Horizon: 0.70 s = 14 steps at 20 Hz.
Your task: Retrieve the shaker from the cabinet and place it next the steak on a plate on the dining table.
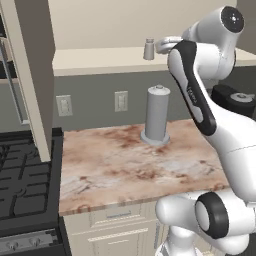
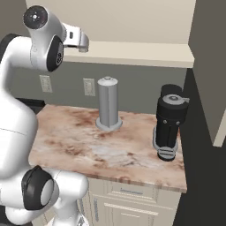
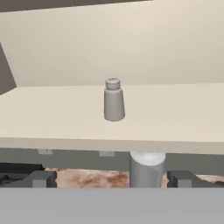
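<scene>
On the cream shelf board of the cabinet: one shaker, small, grey, darker narrower cap uppermost, standing upright and alone, set back from the front lip with bare board on every side, so free to be taken from the front. Just in front of the shaker and level with it: gripper, pointed horizontally into the cabinet, short of the shelf edge, not touching anything; aimed that way presumably to slide in along the board rather than come down from above, the cabinet's top closing off that route. Jaws spread wide, the two dark fingertips standing far apart at the bottom of the hand view with the shaker centred between their lines, nothing pinched. Below the shaker, on the marble worktop: tall grey cylinder on a round base, almost directly under the shelf edge, well clear of the approach. Right of that cylinder, near the worktop's far end: black grinder-like appliance, upright. Left of the shaker, beyond the worktop: black stove. Step in hand, by judgement: the reach toward the shaker, grasp not yet made; carrying and placing on the plate all to come.
</scene>
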Tool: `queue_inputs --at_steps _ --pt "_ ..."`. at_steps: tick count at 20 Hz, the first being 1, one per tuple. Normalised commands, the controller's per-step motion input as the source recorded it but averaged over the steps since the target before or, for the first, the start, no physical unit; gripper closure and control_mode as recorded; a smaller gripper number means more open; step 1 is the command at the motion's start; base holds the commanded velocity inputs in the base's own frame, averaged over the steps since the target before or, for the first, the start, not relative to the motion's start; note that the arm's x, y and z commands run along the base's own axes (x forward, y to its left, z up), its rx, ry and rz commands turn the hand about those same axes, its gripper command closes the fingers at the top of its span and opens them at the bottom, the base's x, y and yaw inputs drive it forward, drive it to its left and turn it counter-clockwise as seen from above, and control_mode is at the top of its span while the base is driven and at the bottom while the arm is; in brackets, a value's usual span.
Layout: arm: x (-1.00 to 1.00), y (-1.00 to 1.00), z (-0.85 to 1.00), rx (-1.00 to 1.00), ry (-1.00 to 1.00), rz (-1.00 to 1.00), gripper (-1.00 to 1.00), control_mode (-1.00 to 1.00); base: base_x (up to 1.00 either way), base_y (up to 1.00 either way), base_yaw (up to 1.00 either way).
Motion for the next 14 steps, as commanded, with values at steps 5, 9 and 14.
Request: queue_inputs --at_steps 5,9,14 --pt "0.42 0.00 0.00 0.00 0.00 0.02 -1.00 -1.00 0.00 0.00 0.00" --pt "0.44 0.04 0.00 0.00 0.00 0.00 -1.00 -1.00 0.00 0.00 0.00" --pt "0.46 0.09 0.00 0.00 0.00 0.00 -1.00 -1.00 0.00 0.00 0.00"
